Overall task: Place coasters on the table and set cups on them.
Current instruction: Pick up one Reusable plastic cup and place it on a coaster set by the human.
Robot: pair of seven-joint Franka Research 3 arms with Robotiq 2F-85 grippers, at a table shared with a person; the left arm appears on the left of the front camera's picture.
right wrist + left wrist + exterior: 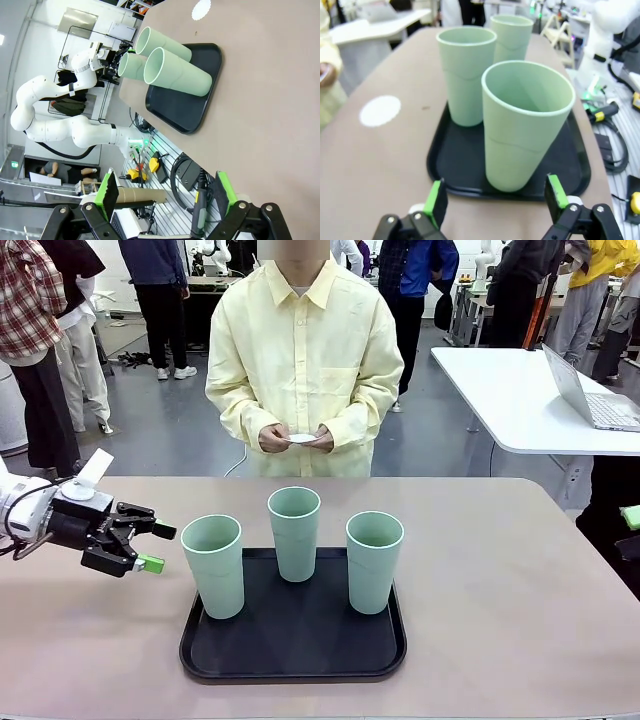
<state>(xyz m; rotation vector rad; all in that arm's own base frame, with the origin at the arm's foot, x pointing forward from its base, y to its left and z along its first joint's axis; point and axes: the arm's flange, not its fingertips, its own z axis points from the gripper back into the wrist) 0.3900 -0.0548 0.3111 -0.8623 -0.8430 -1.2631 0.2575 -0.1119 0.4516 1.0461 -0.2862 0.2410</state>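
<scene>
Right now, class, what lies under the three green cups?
All three cups stand on a black tray on the table. Their bases cover the tray beneath, so anything thin under them cannot be seen.

Front view: bright, even light from overhead. The cups throw only faint, soft shadows on the tray, and there is a thin sheen along its rim at 6 o'clock. The table is evenly lit. Focus is crisp near, slightly softer far.

Left wrist view: soft all over, mild blur. Wide-angle stretch makes the nearest cup loom, and the cups splay outward toward 12 o'clock. The coaster at 9 o'clock is blown out white, its edge detail lost. The background at 12 o'clock is hazy and bright.

Right wrist view: sharper. The coaster at 12 o'clock glares white. Straight lines bow near the edges. Darker toward 8 o'clock.
</scene>
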